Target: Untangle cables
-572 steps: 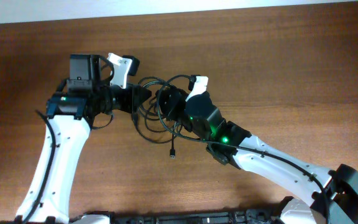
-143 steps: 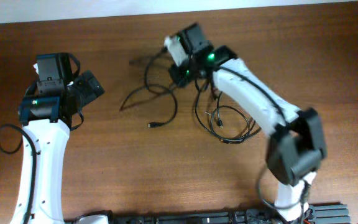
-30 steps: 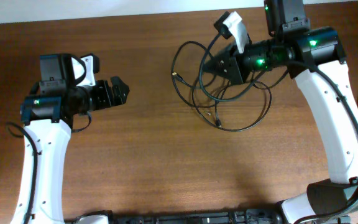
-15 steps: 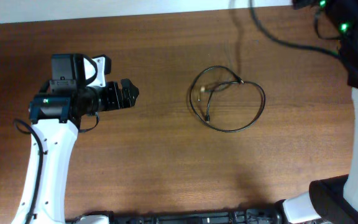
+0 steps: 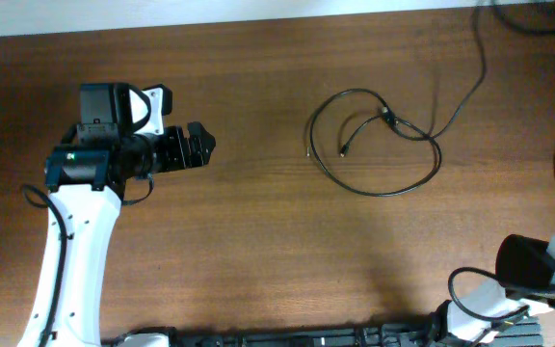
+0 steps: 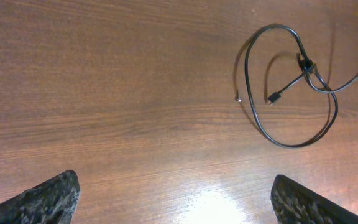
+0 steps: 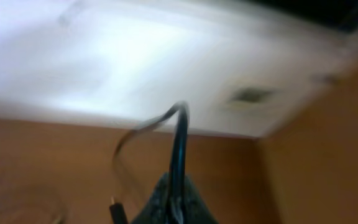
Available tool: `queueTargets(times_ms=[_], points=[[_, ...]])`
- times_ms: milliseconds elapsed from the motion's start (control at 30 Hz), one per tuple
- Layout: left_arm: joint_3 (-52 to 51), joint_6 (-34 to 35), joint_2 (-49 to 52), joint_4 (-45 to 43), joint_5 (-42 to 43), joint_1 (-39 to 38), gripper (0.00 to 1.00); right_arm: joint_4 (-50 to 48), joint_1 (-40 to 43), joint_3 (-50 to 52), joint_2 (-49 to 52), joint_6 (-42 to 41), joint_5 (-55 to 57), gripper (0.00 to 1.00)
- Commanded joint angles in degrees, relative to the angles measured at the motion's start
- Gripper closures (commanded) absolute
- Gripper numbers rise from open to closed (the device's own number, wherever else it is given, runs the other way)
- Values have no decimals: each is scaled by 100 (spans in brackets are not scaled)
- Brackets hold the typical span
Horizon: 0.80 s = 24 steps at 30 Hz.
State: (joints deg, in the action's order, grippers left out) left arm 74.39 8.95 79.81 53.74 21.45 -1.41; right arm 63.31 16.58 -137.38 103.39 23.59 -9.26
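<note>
- While my left gripper (image 5: 203, 146) hovers at the left of the overhead frame, the cables (image 5: 389, 118) lie right of centre on the desk (image 5: 258, 251), well apart from it.
- They look thin, black and limp: one roundish loop lying flat, crossed at its upper right by a small knot-like junction.
- Counting, I see one loop, one short loose end toward its left side, and one strand that leaves the junction and climbs out near the upper right corner of the frame. I cannot tell whether that makes one cord or two.
- Left jaws: spread wide, with nothing between them. In the left wrist view the dark fingertips (image 6: 48, 198) sit in the two bottom corners and the loop is in the upper right.
- Right gripper (image 7: 174, 202): out of the overhead frame. Its wrist view is blurred, but the jaws appear clenched on a single black strand that rises from bottom centre and bends over to the left.
</note>
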Motion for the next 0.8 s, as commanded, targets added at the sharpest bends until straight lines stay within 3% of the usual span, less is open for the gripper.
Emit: queueTargets(times_ms=[0, 100, 333, 533, 667, 767], points=[[66, -92, -103, -4, 17, -15, 1, 990, -11, -42, -11, 1781, -2048, 96], [66, -92, -103, -4, 15, -15, 1, 1375, -11, -44, -57, 1816, -2378, 96], [66, -92, -103, -4, 17, -15, 1, 1176, -4, -55, -896, 1797, -2387, 96], [66, -92, -103, -4, 15, -15, 1, 610, -4, -55, -1506, 1707, -1220, 96], [66, -92, -103, -4, 15, -15, 1, -922, -4, -52, -1480, -85, 1224, 96], [66, -92, -103, -4, 15, -15, 1, -1515, -2, -52, -1338, -291, 2092, 96]])
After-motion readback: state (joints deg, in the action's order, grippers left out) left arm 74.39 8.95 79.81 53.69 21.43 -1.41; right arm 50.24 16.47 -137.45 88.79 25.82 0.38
